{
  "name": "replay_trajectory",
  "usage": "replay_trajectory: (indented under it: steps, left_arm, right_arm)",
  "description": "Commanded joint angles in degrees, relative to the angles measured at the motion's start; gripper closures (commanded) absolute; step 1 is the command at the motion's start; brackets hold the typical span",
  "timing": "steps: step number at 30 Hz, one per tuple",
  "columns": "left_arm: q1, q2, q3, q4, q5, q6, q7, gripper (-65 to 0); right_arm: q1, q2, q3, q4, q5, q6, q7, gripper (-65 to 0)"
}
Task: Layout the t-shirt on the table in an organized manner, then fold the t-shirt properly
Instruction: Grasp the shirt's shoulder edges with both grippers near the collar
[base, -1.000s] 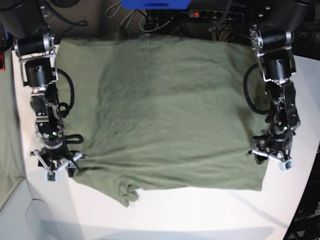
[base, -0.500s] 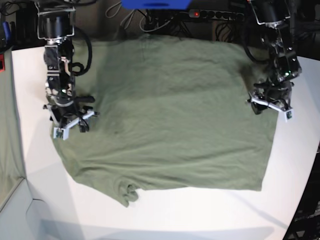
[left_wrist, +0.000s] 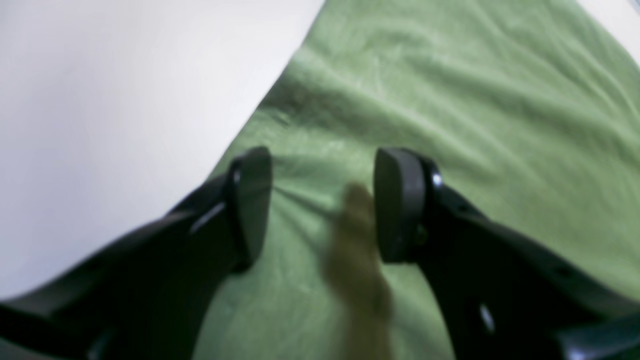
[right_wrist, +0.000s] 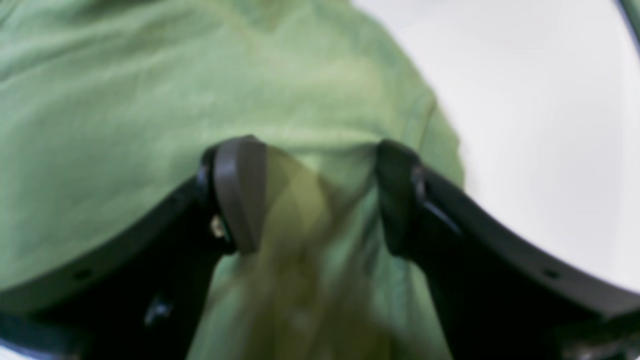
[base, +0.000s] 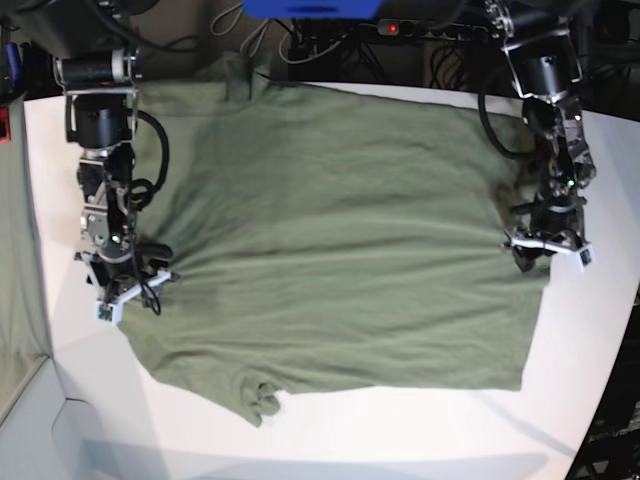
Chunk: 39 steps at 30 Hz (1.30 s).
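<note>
Two grippers flank the t-shirt, spread flat on the table. Right gripper and left gripper each stand part-open over bunched side-edge cloth; whether it is pinched, I cannot tell. Light and limp, it probably handles best by edges or corners.

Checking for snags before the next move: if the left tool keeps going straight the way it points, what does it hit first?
Most likely the t-shirt: the left tool points down at the green cloth lying on the table. Depth is unclear in this blurred view.
</note>
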Motion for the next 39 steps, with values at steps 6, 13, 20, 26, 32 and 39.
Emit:
replay_trajectory:
  steps: [6,13,20,26,32,39]
  left_arm:
    - [-5.0,-0.6,0.3,-5.2,0.9,1.6,6.7,-32.9]
    - [-2.3,-0.4,-0.2,3.0,0.3,1.6,12.4,-32.9]
    - [9.2,-0.4,-0.3,21.6,-2.5,1.6,17.9,-32.9]
    - [15.9,-1.1,-1.9,27.1,-7.2,1.7,18.0,-32.9]
    - [21.5,-0.5,-7.6,29.8,-7.4,1.6,18.1,-32.9]
    - [24.8,-2.0,-9.0,30.5,-6.9,1.2,17.6,-33.3]
  right_arm:
    - [4.8,1.5,0.1,-8.7,0.6,0.5,3.1,-35.0]
    - [5.0,3.0,0.1,-6.0,0.6,0.5,6.7,-35.0]
    - [-2.2,4.0,0.6,9.5,0.9,0.5,6.4,-35.0]
    - [-12.4,3.0,0.7,26.0,0.9,0.5,6.4,-35.0]
    - [-24.3,2.6,0.8,41.8,0.9,0.5,-3.0,-35.1]
    - [-36.0,0.5,0.7,53.6,1.0,0.6,-13.1,-35.5]
